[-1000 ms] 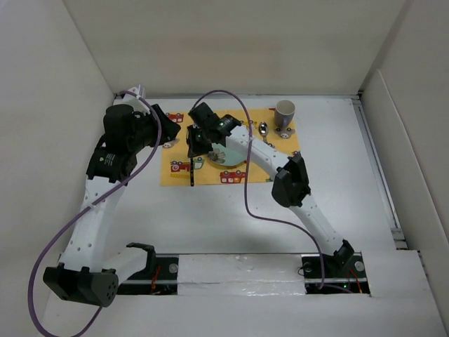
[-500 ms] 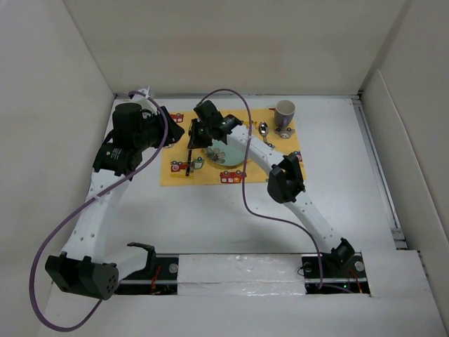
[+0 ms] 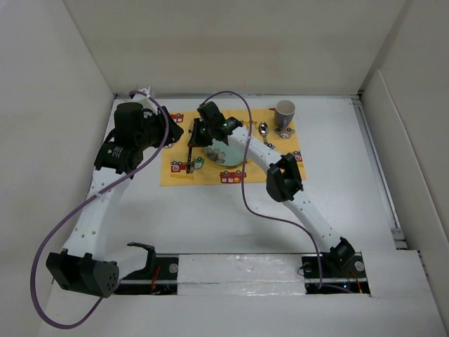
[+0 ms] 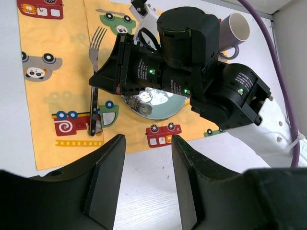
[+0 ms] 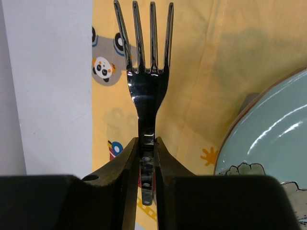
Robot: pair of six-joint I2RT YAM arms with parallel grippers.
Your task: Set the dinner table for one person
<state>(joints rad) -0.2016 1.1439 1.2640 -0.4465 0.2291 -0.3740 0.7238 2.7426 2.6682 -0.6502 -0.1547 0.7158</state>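
This is a robotics lab test cell, not a home: a plain white dinner table (image 3: 210, 225) is boxed in by bare white panel walls (image 3: 231, 42), with a left arm (image 3: 95, 210) and a right arm (image 3: 312, 221) bolted at its near edge, loose purple cable (image 3: 243, 193) trailing across it, and one car-print placemat (image 3: 210, 175).
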